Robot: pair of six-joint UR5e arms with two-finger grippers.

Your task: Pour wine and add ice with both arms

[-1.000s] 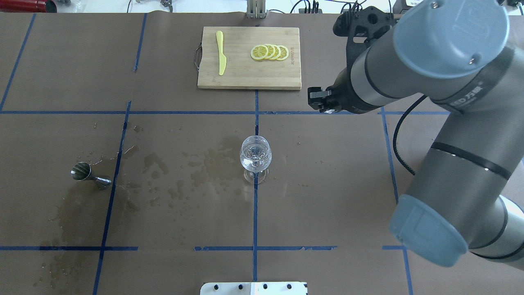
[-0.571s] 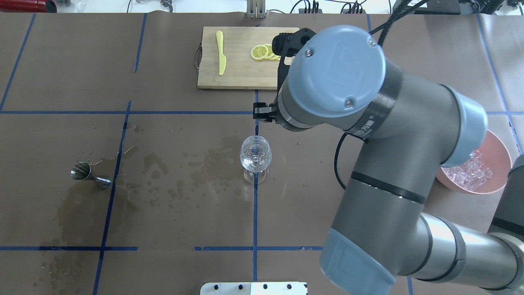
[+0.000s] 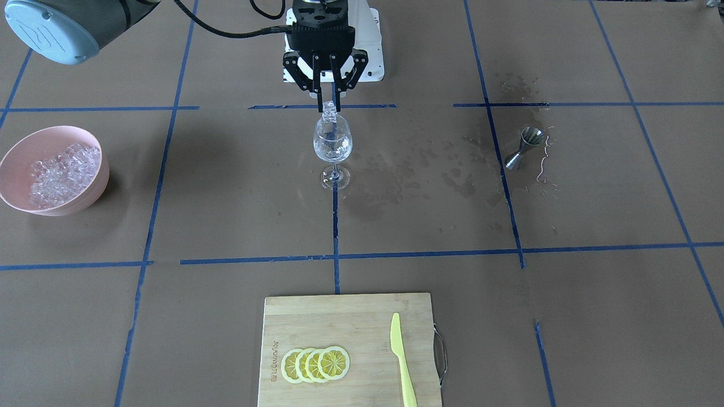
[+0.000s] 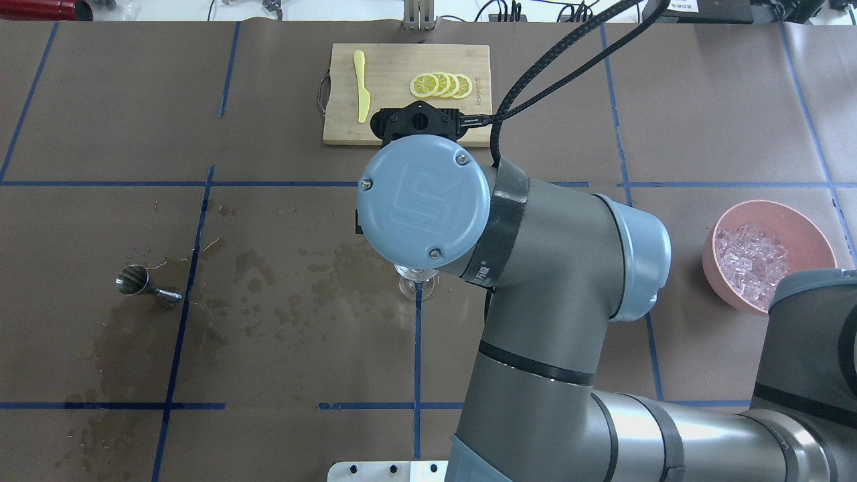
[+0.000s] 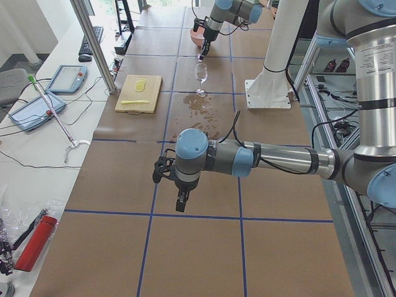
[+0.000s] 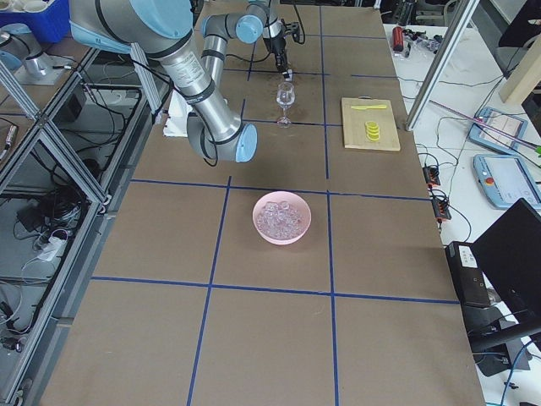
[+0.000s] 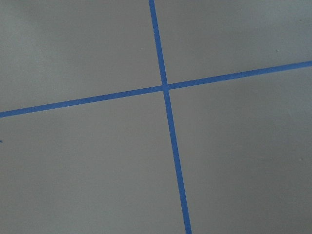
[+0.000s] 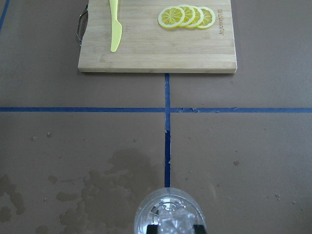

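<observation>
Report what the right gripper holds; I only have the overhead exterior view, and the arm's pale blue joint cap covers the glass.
Observer: Front-facing view: the black two-finger right gripper pinches one small clear ice cube just above the clear stemmed wine glass.
Operator: Check inside the glass.
Observer: More clear ice sits in it.
Operator: Find the left gripper.
Observer: Exterior left view: the black left gripper hangs over brown table paper, far from the glass; open or shut, I cannot tell.

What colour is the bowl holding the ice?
The bowl is pink, clearest in the front-facing view.
</observation>
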